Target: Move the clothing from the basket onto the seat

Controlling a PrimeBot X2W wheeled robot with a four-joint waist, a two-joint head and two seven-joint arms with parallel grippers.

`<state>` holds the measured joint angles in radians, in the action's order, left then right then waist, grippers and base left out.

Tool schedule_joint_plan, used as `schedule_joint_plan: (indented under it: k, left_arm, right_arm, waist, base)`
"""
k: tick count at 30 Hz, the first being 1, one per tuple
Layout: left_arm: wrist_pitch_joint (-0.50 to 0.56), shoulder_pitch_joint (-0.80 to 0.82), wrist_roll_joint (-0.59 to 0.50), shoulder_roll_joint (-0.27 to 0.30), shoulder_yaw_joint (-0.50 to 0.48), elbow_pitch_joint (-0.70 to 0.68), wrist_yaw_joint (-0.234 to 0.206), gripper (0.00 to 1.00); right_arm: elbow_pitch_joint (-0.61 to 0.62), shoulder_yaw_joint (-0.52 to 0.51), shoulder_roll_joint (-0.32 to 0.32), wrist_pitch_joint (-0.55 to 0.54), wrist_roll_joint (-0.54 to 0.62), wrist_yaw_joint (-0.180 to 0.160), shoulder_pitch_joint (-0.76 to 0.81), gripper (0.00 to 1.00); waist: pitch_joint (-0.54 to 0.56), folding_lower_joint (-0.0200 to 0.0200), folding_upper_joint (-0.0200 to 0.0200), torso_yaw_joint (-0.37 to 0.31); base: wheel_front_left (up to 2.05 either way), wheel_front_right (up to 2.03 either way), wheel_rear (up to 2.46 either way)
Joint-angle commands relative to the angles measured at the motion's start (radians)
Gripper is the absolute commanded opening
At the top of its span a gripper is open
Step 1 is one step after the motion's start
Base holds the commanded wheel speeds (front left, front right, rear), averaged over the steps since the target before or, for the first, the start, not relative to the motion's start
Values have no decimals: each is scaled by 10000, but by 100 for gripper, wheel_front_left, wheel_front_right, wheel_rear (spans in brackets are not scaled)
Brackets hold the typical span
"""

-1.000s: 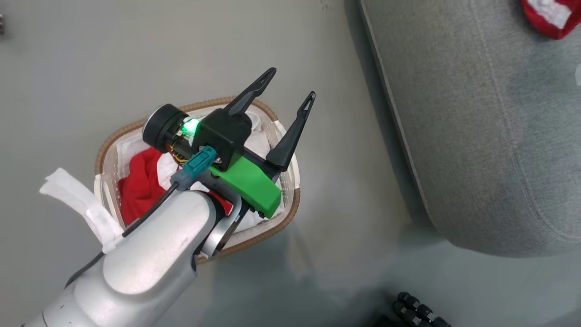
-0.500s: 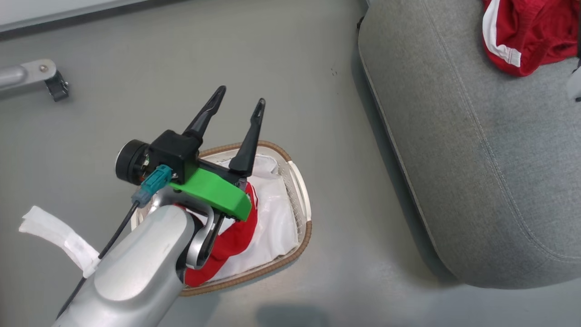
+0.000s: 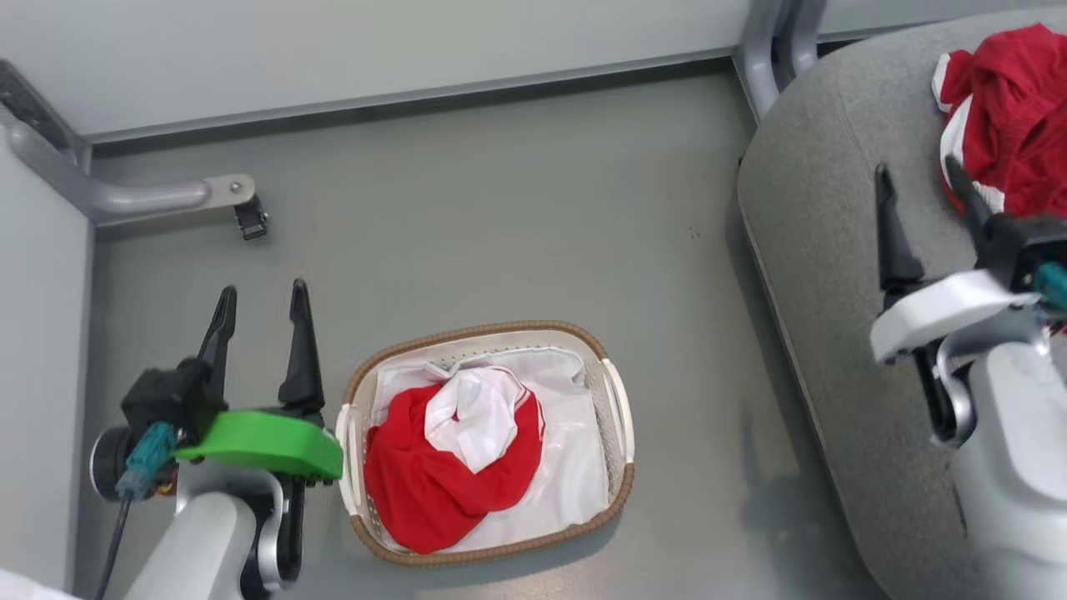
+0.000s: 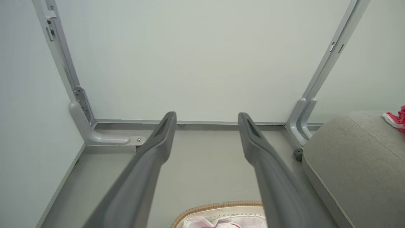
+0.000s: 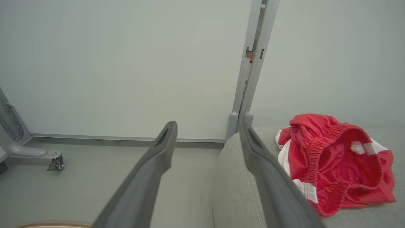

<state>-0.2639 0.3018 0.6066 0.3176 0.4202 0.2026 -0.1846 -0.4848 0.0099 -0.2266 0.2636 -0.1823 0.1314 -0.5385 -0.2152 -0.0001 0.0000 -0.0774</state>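
The basket (image 3: 500, 327) stands on the grey floor, holding a bunched red and white piece of clothing (image 3: 425, 492). My left gripper (image 3: 262, 292) is open and empty, just left of the basket and above the floor; its wrist view has the fingers (image 4: 206, 114) spread, with the basket rim (image 4: 218, 205) below them. On the right, my right gripper (image 3: 915, 168) hangs open and empty over the seat (image 3: 825, 250), beside another red and white garment (image 3: 1013, 117) lying on the cushion. In the right wrist view that garment (image 5: 335, 158) rests on the seat (image 5: 231, 177), right of the open gripper (image 5: 208, 125).
A plain white sheet (image 3: 567, 467) lines the basket under the red fabric. A grey metal frame foot with a castor (image 3: 237, 200) sits at the far left by the wall. An upright grey post (image 3: 771, 42) stands at the seat's far corner.
The head camera has swung, shifting the whole picture. My left gripper has left its spot over the basket and now sits beside it, still open. The right gripper has come into view.
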Motion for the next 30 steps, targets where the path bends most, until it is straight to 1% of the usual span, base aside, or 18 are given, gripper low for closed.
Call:
schedule_joint_plan:
  k: [1, 5, 8, 9, 10, 13, 20, 30]
  left_arm:
    - [-3, -458, -184, -158, -218, 18, 93, 100]
    - [-6, -1467, -559, -462, -875, 156, 291, 100]
    - [-5, -2077, -833, -740, -1227, 259, 504, 100]
    - [-7, -2363, -1004, -884, -1365, 330, 638, 100]
    - [-7, -2494, -1055, -988, -1439, 374, 719, 100]
    - [-7, -2724, -1281, -1183, -1579, 466, 907, 100]
    - [-8, -2815, -1671, -1587, -1731, 813, 1323, 100]
    - [-8, -2785, -1979, -1856, -2003, 1187, 1670, 100]
  right_arm:
    - [218, -64, 210, 15, 95, -14, 532, 100]
    - [920, -296, 1019, 16, 370, -14, 1768, 100]
    - [1388, -459, 1405, 16, 462, -14, 2639, 100]
    - [1643, -470, 1610, 16, 536, -14, 3155, 100]
    - [1760, -404, 1677, 16, 584, -14, 3409, 100]
    - [1978, -129, 1723, 16, 692, -14, 3923, 100]
    - [2271, 216, 1740, 16, 435, -14, 4721, 100]
    - [2178, 334, 1742, 17, 293, -14, 5071, 100]
  waist:
    - [745, 1, 0, 677]
    - [1173, 1, 0, 880]
    - [1467, 1, 0, 1010]
    - [1608, 1, 0, 1073]
    - [1665, 1, 0, 1101]
    - [1769, 1, 0, 1139]
    - [1939, 1, 0, 1223]
    - [2104, 1, 0, 1237]
  base:
    - [0, 0, 0]
    - [0, 0, 0]
    - [0, 0, 0]
    - [0, 0, 0]
    - [0, 0, 0]
    - [0, 0, 0]
    - [0, 0, 0]
    - [0, 0, 0]
